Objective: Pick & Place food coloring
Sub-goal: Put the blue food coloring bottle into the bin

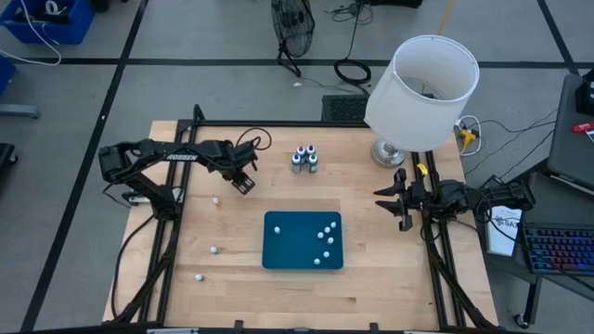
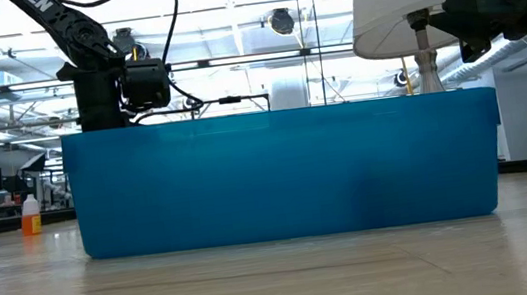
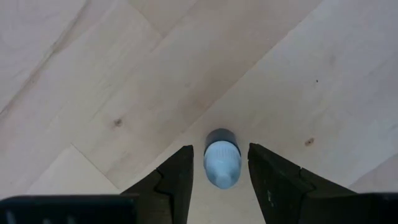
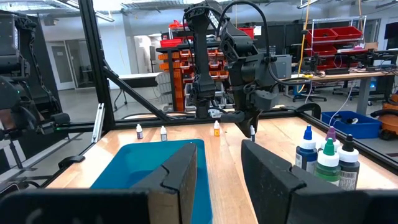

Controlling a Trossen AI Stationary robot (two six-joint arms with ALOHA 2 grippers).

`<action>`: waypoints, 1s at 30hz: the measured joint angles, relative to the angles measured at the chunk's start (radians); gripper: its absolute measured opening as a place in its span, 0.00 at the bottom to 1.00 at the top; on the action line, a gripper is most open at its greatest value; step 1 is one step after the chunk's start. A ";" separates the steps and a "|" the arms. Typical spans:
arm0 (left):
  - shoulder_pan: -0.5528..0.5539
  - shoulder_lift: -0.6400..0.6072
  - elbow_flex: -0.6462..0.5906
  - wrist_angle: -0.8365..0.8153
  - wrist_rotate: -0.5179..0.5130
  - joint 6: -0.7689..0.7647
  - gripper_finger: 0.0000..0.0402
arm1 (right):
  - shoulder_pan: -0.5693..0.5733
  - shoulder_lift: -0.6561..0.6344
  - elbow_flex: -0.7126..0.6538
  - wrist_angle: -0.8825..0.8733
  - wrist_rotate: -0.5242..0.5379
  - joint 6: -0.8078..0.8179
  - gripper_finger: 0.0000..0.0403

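Observation:
A tiny food coloring bottle point(image 3: 222, 163), white cap and dark body, stands upright between the fingers of my left gripper point(image 3: 221, 148). The gripper is open and points down at the table's far left point(image 1: 243, 181); a narrow gap shows on each side of the cap. Several more tiny bottles point(image 1: 325, 239) lie in the teal tray point(image 1: 283, 243) at the table's middle. Three others point(image 1: 215, 199) point(image 1: 213, 250) point(image 1: 198, 276) stand on the wood to the tray's left. My right gripper point(image 1: 399, 206) waits open and empty at the right edge; it also shows in its own wrist view point(image 4: 219, 146).
A cluster of larger dropper bottles point(image 1: 304, 160) stands beyond the tray, also in the right wrist view point(image 4: 326, 158). A lamp with a white shade point(image 1: 422, 88) stands at the far right. The tray's wall point(image 2: 287, 175) fills the low view. Black frame rails edge the table.

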 joint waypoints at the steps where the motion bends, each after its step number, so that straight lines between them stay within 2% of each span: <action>1: 0.000 0.000 0.000 0.000 0.000 0.002 0.38 | 0.000 0.000 0.000 0.000 0.000 0.000 0.28; 11: 0.000 0.000 0.000 0.017 0.000 0.017 0.37 | 0.000 0.000 0.000 0.000 0.000 0.000 0.28; 21: 0.000 -0.001 0.002 0.016 0.037 0.014 0.18 | 0.000 0.000 0.000 0.000 0.000 0.000 0.28; 26: -0.002 -0.001 0.003 0.012 0.050 0.014 0.18 | 0.000 0.000 0.000 0.000 0.000 0.000 0.28; 30: -0.036 -0.015 0.057 -0.077 0.053 0.014 0.18 | 0.000 0.000 0.000 0.000 0.000 0.000 0.28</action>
